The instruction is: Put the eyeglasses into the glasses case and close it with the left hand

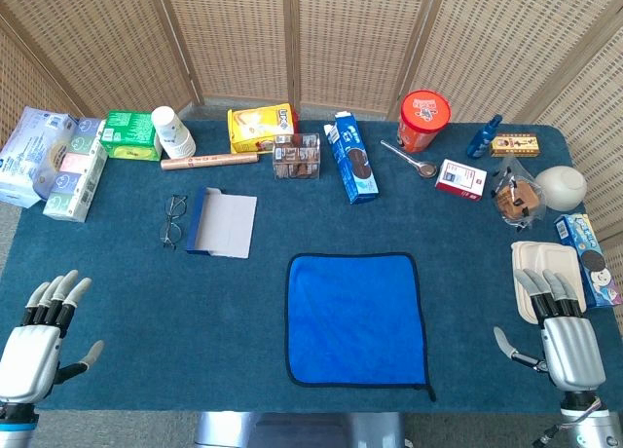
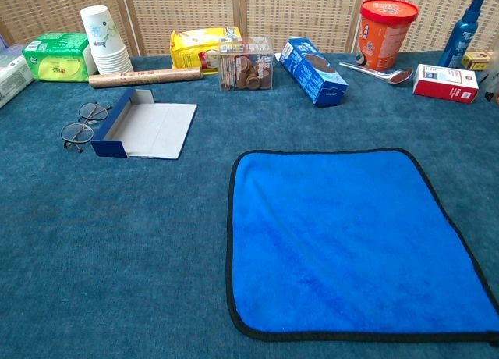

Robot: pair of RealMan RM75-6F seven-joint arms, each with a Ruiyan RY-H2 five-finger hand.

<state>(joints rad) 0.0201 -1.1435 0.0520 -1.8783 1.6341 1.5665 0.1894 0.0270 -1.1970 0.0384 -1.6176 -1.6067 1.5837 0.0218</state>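
The eyeglasses point(image 1: 172, 221) point(image 2: 83, 124), thin dark wire frames, lie on the blue tablecloth just left of the glasses case. The glasses case point(image 1: 222, 222) point(image 2: 146, 129) lies open and flat, with a blue trough on its left side and a pale flap spread out to the right. My left hand point(image 1: 41, 333) hovers at the near left corner of the table, fingers apart and holding nothing, well short of the glasses. My right hand point(image 1: 562, 333) is at the near right corner, fingers apart and empty. Neither hand shows in the chest view.
A blue cloth point(image 1: 356, 317) point(image 2: 355, 238) lies at the near centre. Along the back stand tissue packs point(image 1: 58, 161), a green pack point(image 1: 131, 134), paper cups point(image 1: 172, 131), a yellow box point(image 1: 260, 127), a blue carton point(image 1: 350, 158) and a red tub point(image 1: 424, 120). A white tray point(image 1: 547, 275) sits near my right hand.
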